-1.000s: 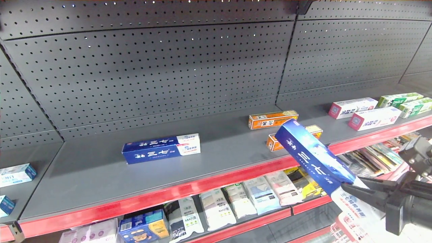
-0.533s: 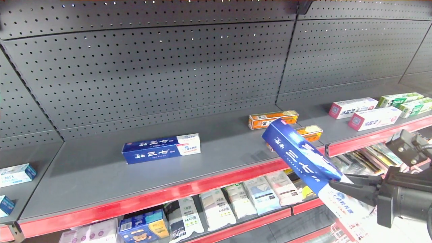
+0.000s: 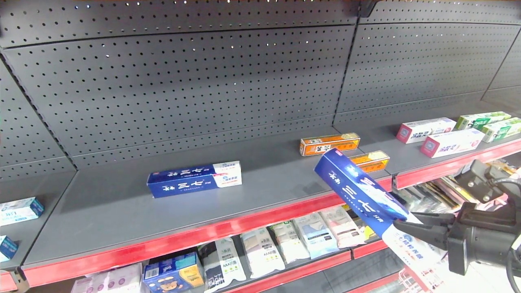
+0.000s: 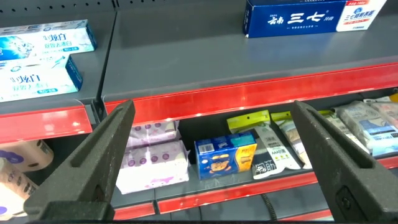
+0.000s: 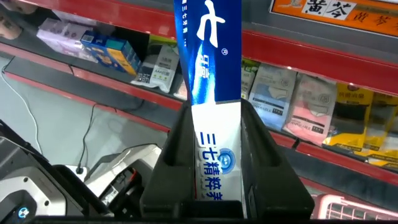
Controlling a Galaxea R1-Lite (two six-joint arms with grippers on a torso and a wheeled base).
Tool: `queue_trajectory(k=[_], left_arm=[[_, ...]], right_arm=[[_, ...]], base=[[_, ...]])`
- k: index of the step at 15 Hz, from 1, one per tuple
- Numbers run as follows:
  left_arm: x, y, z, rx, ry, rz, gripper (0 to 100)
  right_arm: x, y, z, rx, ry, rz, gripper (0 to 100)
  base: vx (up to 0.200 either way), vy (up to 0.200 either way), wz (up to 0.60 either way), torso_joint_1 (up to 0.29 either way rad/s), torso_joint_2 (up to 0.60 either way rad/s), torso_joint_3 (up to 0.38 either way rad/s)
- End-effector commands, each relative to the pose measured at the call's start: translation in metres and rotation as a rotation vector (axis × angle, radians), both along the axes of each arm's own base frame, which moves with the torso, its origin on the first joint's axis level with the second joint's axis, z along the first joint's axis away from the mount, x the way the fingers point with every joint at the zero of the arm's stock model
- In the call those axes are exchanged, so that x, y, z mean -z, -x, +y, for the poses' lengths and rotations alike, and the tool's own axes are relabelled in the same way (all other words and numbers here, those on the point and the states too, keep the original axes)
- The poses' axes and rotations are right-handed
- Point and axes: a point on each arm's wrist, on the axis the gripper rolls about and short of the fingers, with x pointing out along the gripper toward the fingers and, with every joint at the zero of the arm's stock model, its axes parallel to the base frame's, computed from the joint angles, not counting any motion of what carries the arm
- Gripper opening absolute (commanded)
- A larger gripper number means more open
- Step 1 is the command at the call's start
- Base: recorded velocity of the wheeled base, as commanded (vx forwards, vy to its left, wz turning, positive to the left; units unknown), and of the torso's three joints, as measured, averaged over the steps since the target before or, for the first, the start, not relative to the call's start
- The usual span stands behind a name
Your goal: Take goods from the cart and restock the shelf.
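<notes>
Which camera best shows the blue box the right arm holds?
Head view: nearly the whole blue box, tilted toward the shelf in the right tool. Right wrist: its clamped white end. Left wrist: a matching box on the shelf.

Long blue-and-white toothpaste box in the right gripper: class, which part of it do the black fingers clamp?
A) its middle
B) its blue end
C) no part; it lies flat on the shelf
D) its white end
D: the right gripper is shut on the white end of the long blue-and-white toothpaste box, whose blue end slants up toward the grey metal shelf.
</notes>
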Motion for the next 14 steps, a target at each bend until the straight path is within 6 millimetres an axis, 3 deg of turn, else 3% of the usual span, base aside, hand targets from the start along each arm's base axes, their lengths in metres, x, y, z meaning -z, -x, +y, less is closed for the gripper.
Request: queue_trajectory(k=[1,14], left_arm=[[0.0,0.0,0.0,-0.001,0.0,0.0,100],[0.0,0.001,0.0,0.032,-0.003,-0.015,100]], right_arm=[[-0.004,0.001,-0.001,0.003,-0.004,-0.02,0],[0.0,0.014,-0.006,0.048,0.013,-0.031,0]], base=[[0.0,0.0,0.0,0.0,0.0,0.0],[0.0,0.0,0.0,0.0,0.0,0.0]])
